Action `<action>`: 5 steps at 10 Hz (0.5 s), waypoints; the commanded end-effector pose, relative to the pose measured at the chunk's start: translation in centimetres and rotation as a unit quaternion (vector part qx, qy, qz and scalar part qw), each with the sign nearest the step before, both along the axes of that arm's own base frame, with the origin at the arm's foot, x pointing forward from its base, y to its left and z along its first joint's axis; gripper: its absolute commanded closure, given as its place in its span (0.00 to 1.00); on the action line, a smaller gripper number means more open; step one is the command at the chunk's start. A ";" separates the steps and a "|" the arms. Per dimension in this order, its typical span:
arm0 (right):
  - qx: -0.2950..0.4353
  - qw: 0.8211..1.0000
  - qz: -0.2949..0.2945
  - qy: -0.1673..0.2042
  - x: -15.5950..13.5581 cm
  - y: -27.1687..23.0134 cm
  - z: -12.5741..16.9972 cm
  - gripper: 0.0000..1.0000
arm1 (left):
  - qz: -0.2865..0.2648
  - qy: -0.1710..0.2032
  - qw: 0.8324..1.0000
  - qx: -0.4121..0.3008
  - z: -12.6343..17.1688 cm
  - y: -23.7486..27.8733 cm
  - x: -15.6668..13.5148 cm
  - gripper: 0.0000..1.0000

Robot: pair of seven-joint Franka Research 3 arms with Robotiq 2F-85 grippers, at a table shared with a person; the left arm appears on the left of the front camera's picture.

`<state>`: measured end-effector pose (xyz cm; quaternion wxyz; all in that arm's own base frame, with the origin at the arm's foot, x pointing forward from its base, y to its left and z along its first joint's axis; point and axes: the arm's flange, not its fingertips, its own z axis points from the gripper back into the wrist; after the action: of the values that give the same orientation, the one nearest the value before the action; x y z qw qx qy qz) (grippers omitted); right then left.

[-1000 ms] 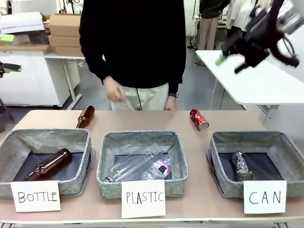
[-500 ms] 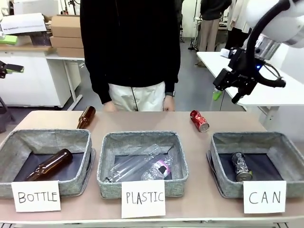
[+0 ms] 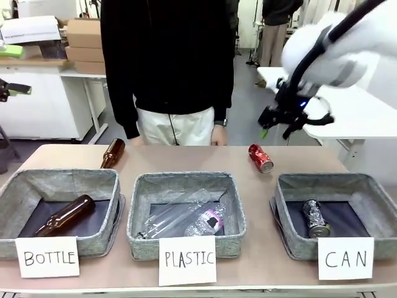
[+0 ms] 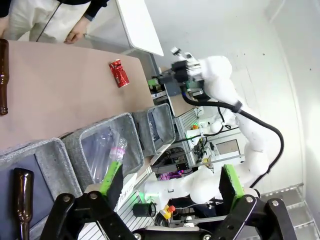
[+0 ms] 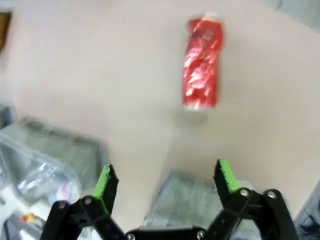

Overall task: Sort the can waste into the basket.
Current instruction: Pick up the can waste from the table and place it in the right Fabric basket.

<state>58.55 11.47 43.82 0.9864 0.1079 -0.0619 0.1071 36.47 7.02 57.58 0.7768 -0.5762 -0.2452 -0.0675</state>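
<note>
A red can (image 3: 260,157) lies on the table behind the right-hand basket; it also shows as the red can (image 5: 202,69) in the right wrist view and as the red can (image 4: 119,73) in the left wrist view. A dark can (image 3: 315,218) lies inside the grey basket (image 3: 291,245) carded "CAN". My right gripper (image 3: 277,128) hangs open in the air above and just right of the red can, nothing between its fingers. My left gripper (image 4: 170,182) is open and empty, at the far left edge of the front view.
Basket "PLASTIC" (image 3: 141,239) holds clear bottles, basket "BOTTLE" (image 3: 11,205) holds a brown bottle. Another brown bottle (image 3: 111,153) lies on the table behind it. A person (image 3: 167,68) stands at the far edge, one hand (image 3: 218,135) by the table.
My right arm has swung down and to the left, from high at the right to just above the red can. The person's hand has dropped back.
</note>
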 end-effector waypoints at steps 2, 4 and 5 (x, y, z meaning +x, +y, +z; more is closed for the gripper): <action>-0.078 0.996 -0.035 0.001 5.4 2.1 -4.5 0.00 | -0.001 0.001 1.000 0.001 0.2 0.0 -0.1 0.00; -0.077 0.996 -0.053 0.000 7.2 2.5 -8.6 0.00 | -0.001 0.001 1.000 0.001 0.2 0.0 -0.1 0.00; -0.072 0.996 -0.057 0.021 7.7 2.3 -10.2 0.00 | -0.001 0.001 1.000 0.001 0.2 0.0 -0.1 0.00</action>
<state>65.19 13.50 33.81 0.9958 0.0376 -0.0439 0.0715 36.47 7.02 57.59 0.7768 -0.5761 -0.2453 -0.0675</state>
